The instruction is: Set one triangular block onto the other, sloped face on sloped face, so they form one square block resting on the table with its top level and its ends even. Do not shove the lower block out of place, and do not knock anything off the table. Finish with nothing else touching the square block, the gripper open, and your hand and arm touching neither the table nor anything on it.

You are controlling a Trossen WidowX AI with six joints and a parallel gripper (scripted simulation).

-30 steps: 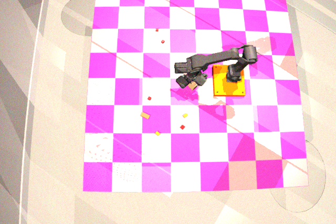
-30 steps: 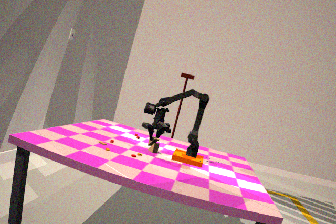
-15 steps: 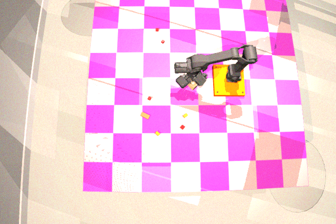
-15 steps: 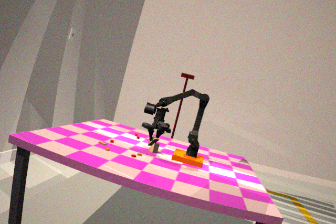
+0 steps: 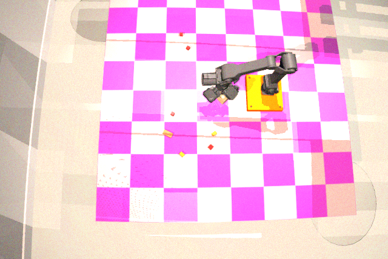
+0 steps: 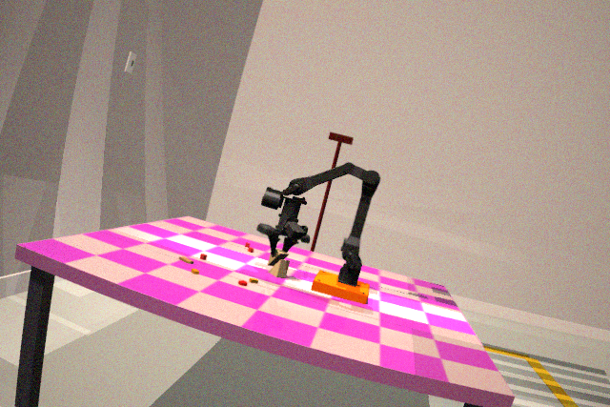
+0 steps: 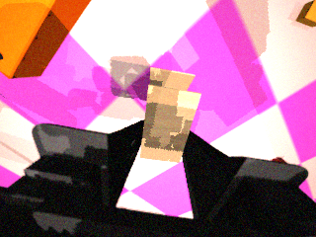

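Observation:
My gripper (image 6: 279, 252) (image 7: 163, 127) is shut on a tan triangular block (image 7: 168, 120). This held block is tilted, with its shaded face towards the wrist camera. The other tan triangular block (image 6: 282, 269) (image 7: 181, 80) stands on the table just under and beyond the held one, mostly hidden by it in the wrist view. In the exterior view the two overlap at the fingertips; whether their sloped faces touch I cannot tell. In the top view the fingers hide most of both, and only a tan corner (image 5: 222, 99) shows.
The arm's orange base plate (image 5: 253, 100) (image 6: 327, 285) (image 7: 30, 30) is close to the blocks. A flat orange-tan slab (image 5: 168, 133) (image 6: 185, 259), red cubes (image 5: 172, 113) (image 5: 210, 147) (image 5: 188, 48) and yellow pieces (image 5: 214, 133) (image 5: 182, 154) lie around on the checkered table.

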